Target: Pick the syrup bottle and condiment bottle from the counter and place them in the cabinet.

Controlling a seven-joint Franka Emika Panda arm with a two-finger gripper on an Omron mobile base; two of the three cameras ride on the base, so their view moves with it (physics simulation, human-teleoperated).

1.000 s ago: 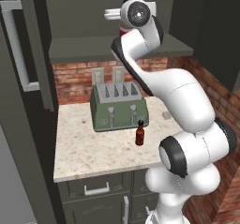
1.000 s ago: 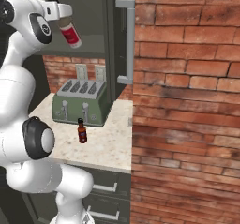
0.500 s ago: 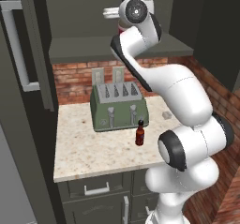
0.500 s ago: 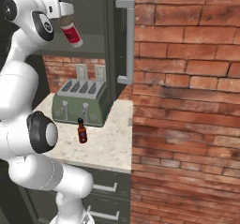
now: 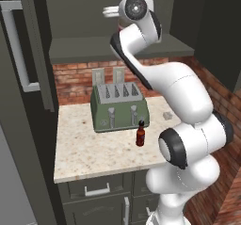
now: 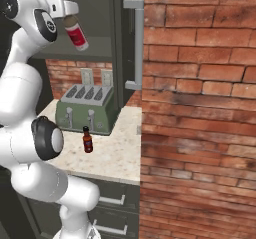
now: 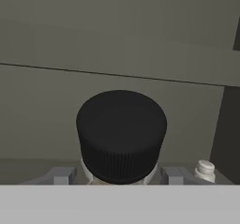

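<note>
A red brick wall (image 5: 75, 78) runs behind the beige speckled worktop (image 5: 89, 153), and two pale outlet plates (image 5: 107, 76) sit on it just above the back edge. A green four-slot toaster (image 5: 120, 106) stands toward the back of the worktop, over dark grey drawer fronts (image 5: 96, 188) with silver handles. In the right base view a broad brick pillar (image 6: 200, 113) rises at the worktop's right edge, and the light is even and soft.
</note>
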